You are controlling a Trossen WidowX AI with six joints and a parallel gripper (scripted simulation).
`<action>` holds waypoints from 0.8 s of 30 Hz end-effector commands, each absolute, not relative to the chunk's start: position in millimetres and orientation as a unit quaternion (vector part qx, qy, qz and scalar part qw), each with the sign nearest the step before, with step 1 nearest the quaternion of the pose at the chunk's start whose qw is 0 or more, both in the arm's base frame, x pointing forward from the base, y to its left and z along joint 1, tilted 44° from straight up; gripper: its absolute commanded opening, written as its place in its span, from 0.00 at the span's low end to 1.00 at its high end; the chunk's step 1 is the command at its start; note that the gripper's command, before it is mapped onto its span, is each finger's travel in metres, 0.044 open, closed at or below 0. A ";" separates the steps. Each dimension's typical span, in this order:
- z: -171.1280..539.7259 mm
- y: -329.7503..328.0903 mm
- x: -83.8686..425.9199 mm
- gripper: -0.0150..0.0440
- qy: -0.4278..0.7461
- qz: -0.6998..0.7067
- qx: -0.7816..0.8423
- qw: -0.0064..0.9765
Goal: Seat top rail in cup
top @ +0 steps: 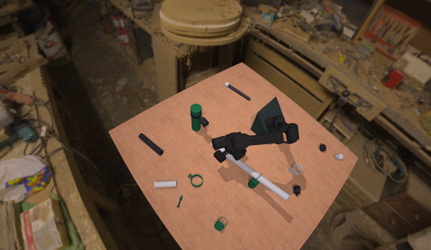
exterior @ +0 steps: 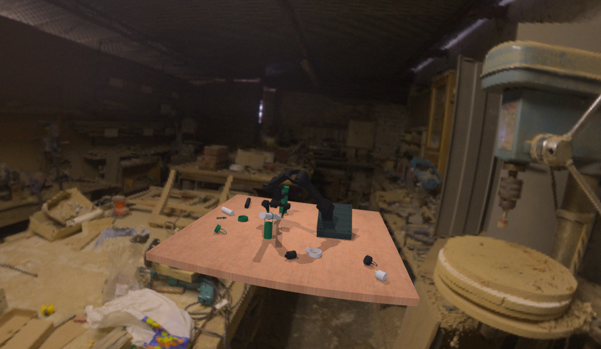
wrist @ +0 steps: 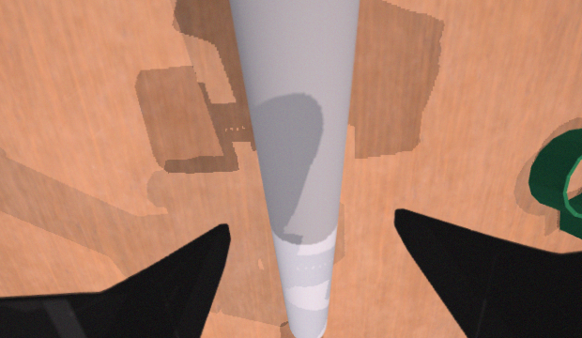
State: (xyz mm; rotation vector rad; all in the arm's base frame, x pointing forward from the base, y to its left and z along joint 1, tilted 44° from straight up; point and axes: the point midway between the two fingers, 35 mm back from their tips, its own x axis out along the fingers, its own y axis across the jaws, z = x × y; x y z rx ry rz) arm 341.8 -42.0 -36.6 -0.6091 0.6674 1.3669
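Note:
The pale grey rail (top: 273, 185) (exterior: 266, 215) (wrist: 300, 70) passes through the loop above the short green post (top: 253, 183) (exterior: 267, 230). Its other end lies under the gripper in the top view, short of and apart from the black rail-end cup (top: 204, 121). That cup hangs on the black band (top: 195, 116) just below the cap of the big green post (top: 196, 125) (exterior: 282, 207). My gripper (top: 228, 154) (exterior: 275, 213) (wrist: 312, 223) is open. Its fingers stand on both sides of the rail near that end, with gaps visible in the wrist view. Their height against the rail is unclear.
A green ring (top: 196, 185), a white tube (top: 165, 184) and a black tube (top: 150, 143) lie left of the rail. A white ring (top: 301, 169) and a black cup (top: 297, 190) lie to its right. The arm's dark base plate (top: 260, 122) is behind.

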 end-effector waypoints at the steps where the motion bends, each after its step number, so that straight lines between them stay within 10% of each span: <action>1: -45.6 -33.5 339.1 1.00 0.299 0.613 -0.263 0.682; 15: -55.1 -23.8 338.9 1.00 0.298 0.613 -0.262 0.683; 24: -55.2 -23.9 339.2 0.60 0.299 0.613 -0.262 0.683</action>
